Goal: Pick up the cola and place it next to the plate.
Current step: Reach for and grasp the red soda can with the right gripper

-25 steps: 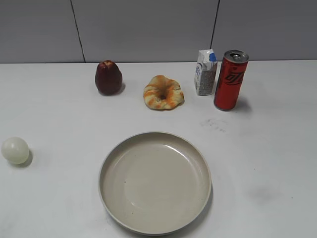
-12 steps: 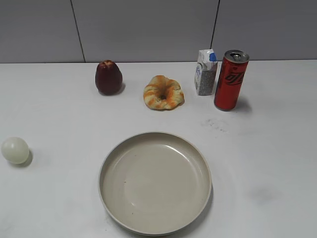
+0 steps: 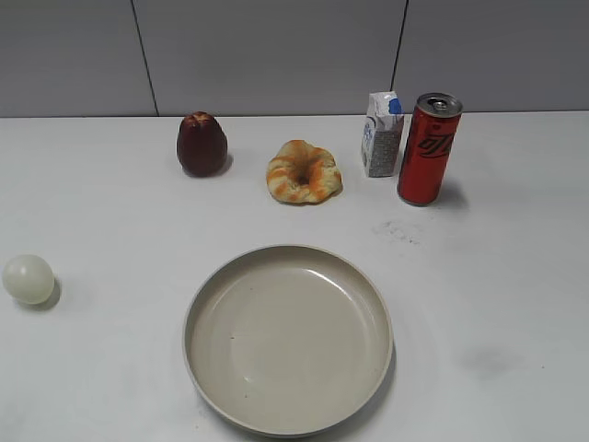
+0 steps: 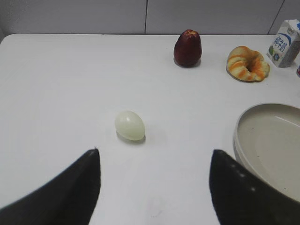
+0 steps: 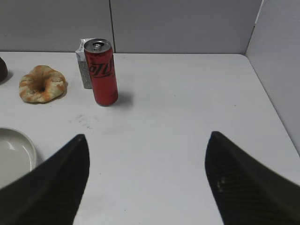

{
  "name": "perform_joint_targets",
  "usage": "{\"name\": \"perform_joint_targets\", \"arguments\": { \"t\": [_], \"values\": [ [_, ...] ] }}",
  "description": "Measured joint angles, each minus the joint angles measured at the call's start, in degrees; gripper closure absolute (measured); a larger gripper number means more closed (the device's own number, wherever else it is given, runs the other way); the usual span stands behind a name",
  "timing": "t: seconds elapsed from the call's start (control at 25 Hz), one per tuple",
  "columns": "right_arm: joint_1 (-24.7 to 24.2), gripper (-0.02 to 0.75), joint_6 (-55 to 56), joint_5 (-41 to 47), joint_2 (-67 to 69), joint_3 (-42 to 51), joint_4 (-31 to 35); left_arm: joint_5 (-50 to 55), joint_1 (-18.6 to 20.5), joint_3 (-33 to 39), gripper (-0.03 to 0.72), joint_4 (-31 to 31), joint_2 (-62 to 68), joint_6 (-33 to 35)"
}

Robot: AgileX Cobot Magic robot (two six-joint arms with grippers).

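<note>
A: Where is the cola (image 3: 429, 148) standing?

B: Upright at the far right of the white bench (image 3: 515, 276), silver pull-tab top up. The small white-and-blue milk carton (image 3: 382, 134) is just beside it on its left, slightly farther back; I cannot tell whether they touch.

A: And the plate (image 3: 288, 419)?

B: Near the front edge, about the middle, well apart from the cola. It is beige and shallow, with a raised rim and nothing in it.

A: What else is on the bench?

B: A ring-shaped pastry (image 3: 303, 172) with orange streaks sits left of the carton, a dark red apple (image 3: 202, 144) farther left, and a pale egg (image 3: 28, 279) alone near the left edge.

A: How is the left hand (image 4: 154, 180)?

B: In its wrist view the two dark fingers (image 4: 70, 192) are spread wide, nothing between them, above the bare bench just near of the egg.

A: The right hand (image 5: 147, 178)?

B: Also wide open and holding nothing. Its fingers (image 5: 243, 187) frame bare bench, with the cola upright farther back and to the left, well apart from them.
</note>
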Motion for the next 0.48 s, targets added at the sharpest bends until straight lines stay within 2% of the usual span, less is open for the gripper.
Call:
{"name": "perform_joint_targets", "arguments": {
  "t": [0.2,0.48],
  "values": [
    [0.0,0.155,0.0,-4.16,16.18,-4.61,0.11,0.0,0.0,0.0,0.136,0.0,0.0,0.0],
    [0.0,0.155,0.0,-3.37,41.77,-19.1,1.29,0.0,0.0,0.0,0.136,0.0,0.0,0.0]
  ]
}}
